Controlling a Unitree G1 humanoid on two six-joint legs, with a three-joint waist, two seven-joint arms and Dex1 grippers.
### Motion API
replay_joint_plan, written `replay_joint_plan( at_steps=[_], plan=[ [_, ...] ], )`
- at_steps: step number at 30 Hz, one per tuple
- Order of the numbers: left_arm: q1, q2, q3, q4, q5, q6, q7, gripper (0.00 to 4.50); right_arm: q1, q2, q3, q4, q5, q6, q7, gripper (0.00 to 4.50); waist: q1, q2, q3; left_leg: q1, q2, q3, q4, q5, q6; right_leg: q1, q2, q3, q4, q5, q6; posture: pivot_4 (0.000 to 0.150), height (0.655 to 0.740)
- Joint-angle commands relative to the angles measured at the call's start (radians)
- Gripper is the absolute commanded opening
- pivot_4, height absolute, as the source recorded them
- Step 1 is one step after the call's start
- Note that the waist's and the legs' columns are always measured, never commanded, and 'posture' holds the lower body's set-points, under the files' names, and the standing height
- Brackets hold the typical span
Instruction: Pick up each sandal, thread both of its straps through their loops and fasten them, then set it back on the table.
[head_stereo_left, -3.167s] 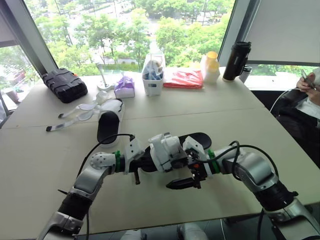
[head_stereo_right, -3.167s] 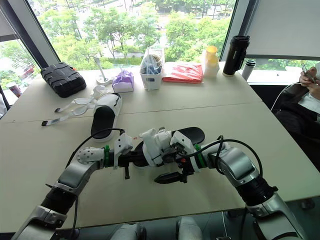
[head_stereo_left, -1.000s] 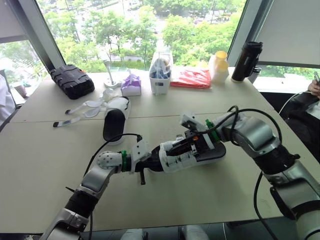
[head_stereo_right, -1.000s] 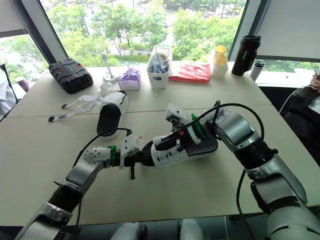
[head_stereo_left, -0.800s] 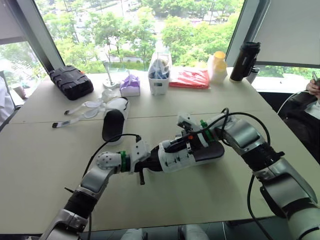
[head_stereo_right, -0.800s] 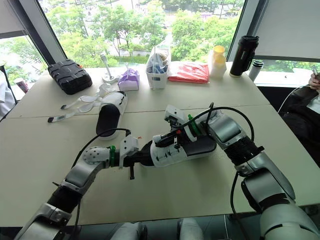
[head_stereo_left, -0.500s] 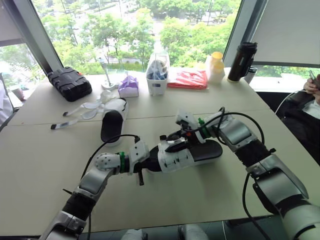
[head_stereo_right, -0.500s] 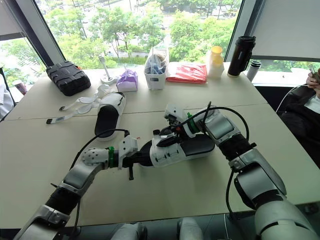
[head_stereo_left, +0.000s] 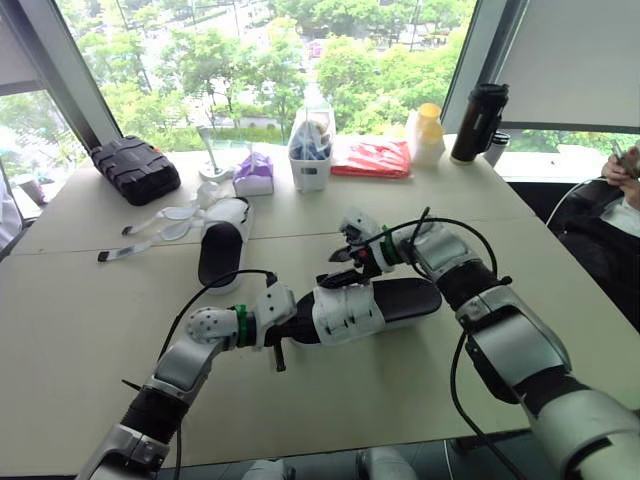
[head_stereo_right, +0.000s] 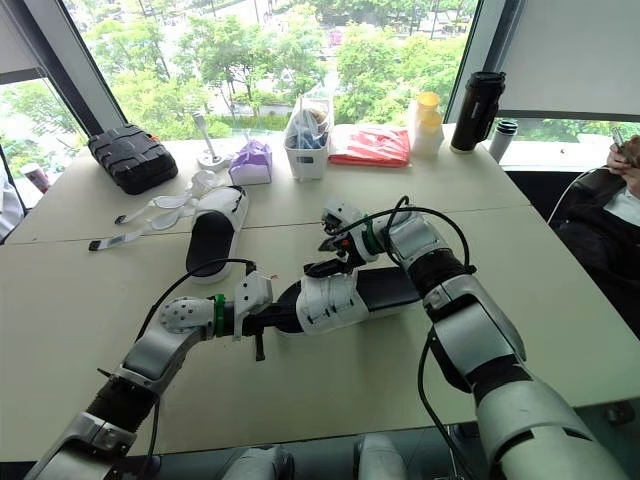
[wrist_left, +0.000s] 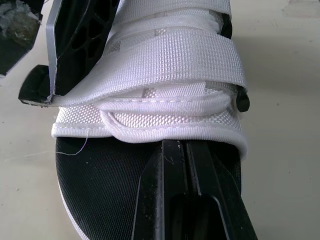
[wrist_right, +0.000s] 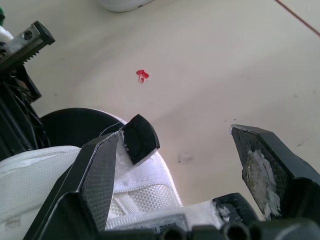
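Through the head cameras, your left claw (head_stereo_left: 290, 327) is clenched on one end of the sandal (head_stereo_left: 375, 303). That sandal sits low at the middle of the desk (head_stereo_left: 80, 300); whether it rests there or is just lifted, I cannot tell. Its two white straps (head_stereo_left: 347, 312) wrap across the upper. Your right claw (head_stereo_left: 343, 258) hovers just above them, released and grasping nothing. The second sandal (head_stereo_left: 222, 243) lies well apart toward the window, its loose straps (head_stereo_left: 150, 222) splayed out on the desk. That one looks unstarted.

In the left wrist view, both black fingers (wrist_left: 185, 190), shut together, lie over the footbed. Both straps look folded over but not yet fastened down. A fold of white webbing (wrist_left: 165, 107) bulges out under the nearer strap, so that strap may not be pulled snug.

In the right wrist view, the fingers stand wide apart. One fingertip (wrist_right: 141, 136) sits right against the white upper and the other (wrist_right: 265, 160) hangs over bare desk near a small red mark (wrist_right: 142, 76).

Watch three things here:
- If you draw the right claw away at an angle, that near fingertip could catch a strap edge and peel the strap back.
- If you let go with the left claw while the sandal is tilted, it may roll onto its side.
- If you back the left claw out too fast, the fingers on the footbed could drag the sandal across the desk.
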Motion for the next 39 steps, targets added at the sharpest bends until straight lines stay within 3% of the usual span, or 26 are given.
replay_joint_plan(
  at_steps=[1, 11, 14, 19, 25, 35, 39],
  plan=[
    [0.035, 0.022, -0.019, 0.062, 0.046, 0.054, 0.010, 0.00, -0.040, 0.012, -0.026, 0.049, 0.013, 0.084, 0.112, 3.86, 0.000, 0.000, 0.000, 0.000, 0.000, 0.000, 0.000, 0.000, 0.000, 0.000, 0.000, 0.000, 0.000, 0.000, 0.000, 0.150, 0.7400],
    [0.039, 0.033, -0.012, 0.057, 0.045, 0.056, 0.009, 0.00, -0.076, 0.076, -0.105, 0.112, 0.010, 0.104, 0.129, 3.86, -0.005, 0.001, 0.000, 0.000, 0.000, 0.000, 0.000, 0.000, 0.000, -0.001, 0.000, 0.000, 0.001, 0.000, 0.000, 0.150, 0.7400],
    [0.043, 0.034, -0.012, 0.052, 0.047, 0.058, 0.007, 0.00, -0.079, 0.092, -0.116, 0.118, 0.003, 0.102, 0.124, 2.58, -0.006, 0.001, 0.000, 0.000, 0.000, 0.000, -0.001, 0.000, 0.000, -0.001, 0.000, 0.000, 0.001, 0.000, 0.000, 0.150, 0.7400],
    [0.048, 0.035, -0.009, 0.048, 0.051, 0.059, 0.006, 0.00, -0.082, 0.105, -0.125, 0.112, -0.006, 0.095, 0.130, 0.05, -0.009, 0.001, 0.000, 0.000, 0.000, 0.000, -0.001, 0.000, 0.000, -0.002, 0.001, 0.000, 0.002, 0.001, -0.001, 0.150, 0.7400],
    [0.048, 0.036, -0.009, 0.047, 0.051, 0.060, 0.007, 0.00, -0.079, 0.089, -0.121, 0.062, -0.017, 0.075, 0.154, 0.05, -0.011, 0.002, 0.000, 0.000, 0.000, 0.000, -0.001, 0.000, 0.000, -0.002, 0.001, 0.000, 0.002, 0.001, -0.001, 0.150, 0.7400],
    [0.054, 0.056, -0.050, 0.059, 0.079, 0.052, -0.020, 0.00, 0.041, -0.063, -0.166, -0.520, 0.132, 0.247, 0.232, 0.05, -0.006, 0.002, 0.001, -0.001, 0.000, -0.003, -0.002, 0.000, -0.001, -0.004, 0.000, 0.000, 0.002, 0.001, -0.001, 0.150, 0.7400],
    [0.048, 0.067, -0.072, 0.067, 0.094, 0.036, -0.035, 0.00, 0.037, -0.077, -0.201, -0.621, 0.188, 0.290, 0.200, 0.05, -0.007, 0.002, 0.001, -0.001, 0.000, -0.003, -0.002, 0.000, -0.001, -0.004, 0.000, 0.000, 0.002, 0.001, -0.001, 0.150, 0.7400]
  ],
)
